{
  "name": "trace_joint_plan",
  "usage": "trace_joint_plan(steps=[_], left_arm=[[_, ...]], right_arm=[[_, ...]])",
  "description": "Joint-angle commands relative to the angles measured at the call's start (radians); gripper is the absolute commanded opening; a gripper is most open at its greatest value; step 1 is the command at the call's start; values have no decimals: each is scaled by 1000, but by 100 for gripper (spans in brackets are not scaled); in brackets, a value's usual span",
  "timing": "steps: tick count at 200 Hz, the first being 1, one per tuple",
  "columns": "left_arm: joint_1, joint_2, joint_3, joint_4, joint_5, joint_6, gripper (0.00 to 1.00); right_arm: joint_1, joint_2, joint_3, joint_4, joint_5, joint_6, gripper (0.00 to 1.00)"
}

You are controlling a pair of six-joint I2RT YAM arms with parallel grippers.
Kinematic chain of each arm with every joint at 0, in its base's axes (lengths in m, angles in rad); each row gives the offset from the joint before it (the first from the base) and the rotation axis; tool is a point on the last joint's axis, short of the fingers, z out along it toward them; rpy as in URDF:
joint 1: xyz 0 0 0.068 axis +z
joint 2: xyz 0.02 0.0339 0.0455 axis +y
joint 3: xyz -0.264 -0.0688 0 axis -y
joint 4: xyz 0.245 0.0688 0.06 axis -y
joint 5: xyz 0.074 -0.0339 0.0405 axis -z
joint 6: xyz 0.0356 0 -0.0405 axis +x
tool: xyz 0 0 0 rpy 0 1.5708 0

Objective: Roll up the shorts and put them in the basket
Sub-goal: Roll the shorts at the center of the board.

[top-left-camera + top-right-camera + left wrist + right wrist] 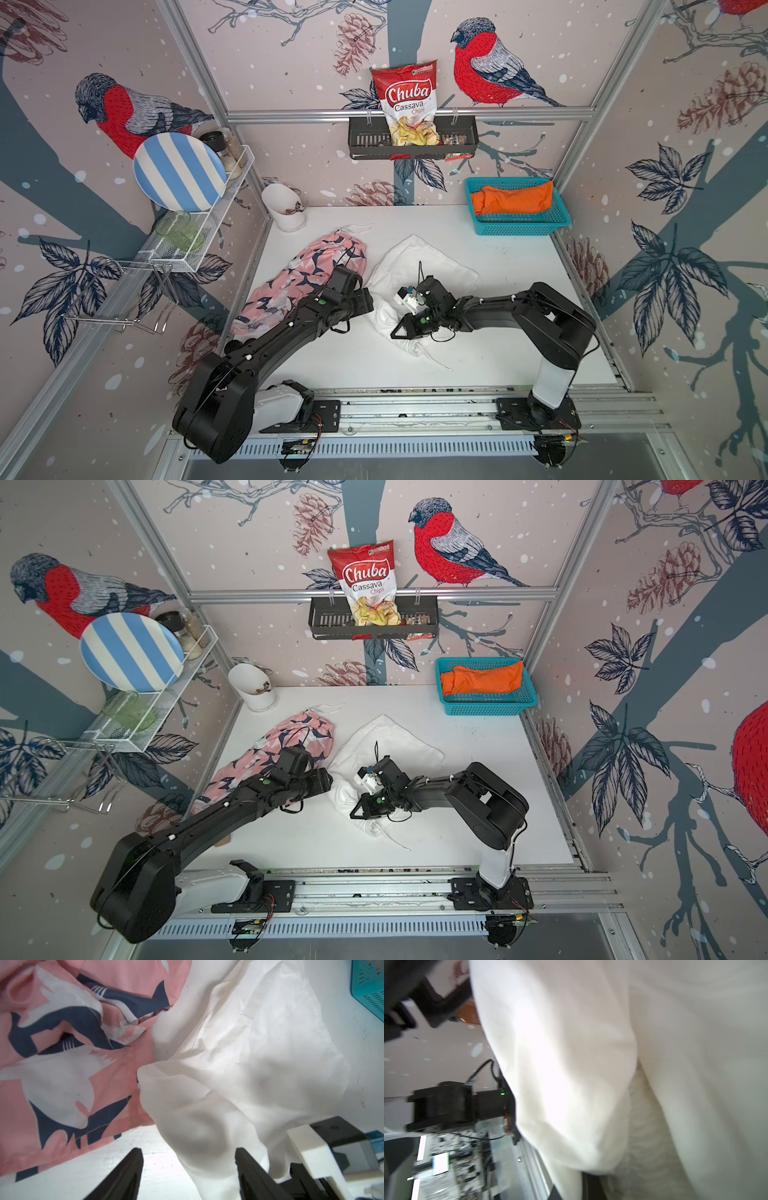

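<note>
While both arms reach in over the white table [519, 299], the white shorts [428, 266] lie mid-table. The far part is spread fairly flat; the near part is bunched under the two wrists. A white drawstring [436, 360] trails from the near end onto bare table.

Right gripper [401, 329]: low on the bunched near end. Jaws closed. In the right wrist view white cloth fills most of the frame and runs down to the dark fingers [584, 1187], so it looks pinched there. The contact point itself is hidden by the folds.

Left gripper [187, 1150]: jaws wide apart, close over the table at the shorts' left edge. A rounded fold of white cloth sits between the fingers [133, 1167] and against the inner side of one. Nothing is clamped.

Pink shark-print shorts [316, 266]: rumpled in a long heap just left of the white pair, touching it in the left wrist view, partly under the left arm in both top views.

Orange shorts [515, 198]: a roll lying in the teal basket [519, 229] at the far right corner, well apart from both grippers.
</note>
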State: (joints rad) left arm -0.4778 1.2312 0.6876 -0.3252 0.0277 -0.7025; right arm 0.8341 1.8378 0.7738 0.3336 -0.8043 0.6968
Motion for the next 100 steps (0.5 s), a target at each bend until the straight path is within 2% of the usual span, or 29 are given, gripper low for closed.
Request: trace_joint_plan(steps=[1, 18, 43, 68, 100], left_arm=[[-19, 23, -1, 13, 41, 2, 73], [-51, 69, 25, 46, 45, -10, 74], [-111, 182, 101, 101, 56, -23, 75], [-129, 292, 143, 181, 100, -43, 76], [-130, 344, 155, 246, 141, -57, 78]], right_arm=[[-70, 19, -86, 331, -192, 259, 1], [-130, 24, -170, 462, -207, 352, 0], [-175, -6, -260, 498, -179, 382, 0], [-161, -49, -303, 499, -124, 396, 1], [-135, -68, -312, 509, -67, 409, 1]])
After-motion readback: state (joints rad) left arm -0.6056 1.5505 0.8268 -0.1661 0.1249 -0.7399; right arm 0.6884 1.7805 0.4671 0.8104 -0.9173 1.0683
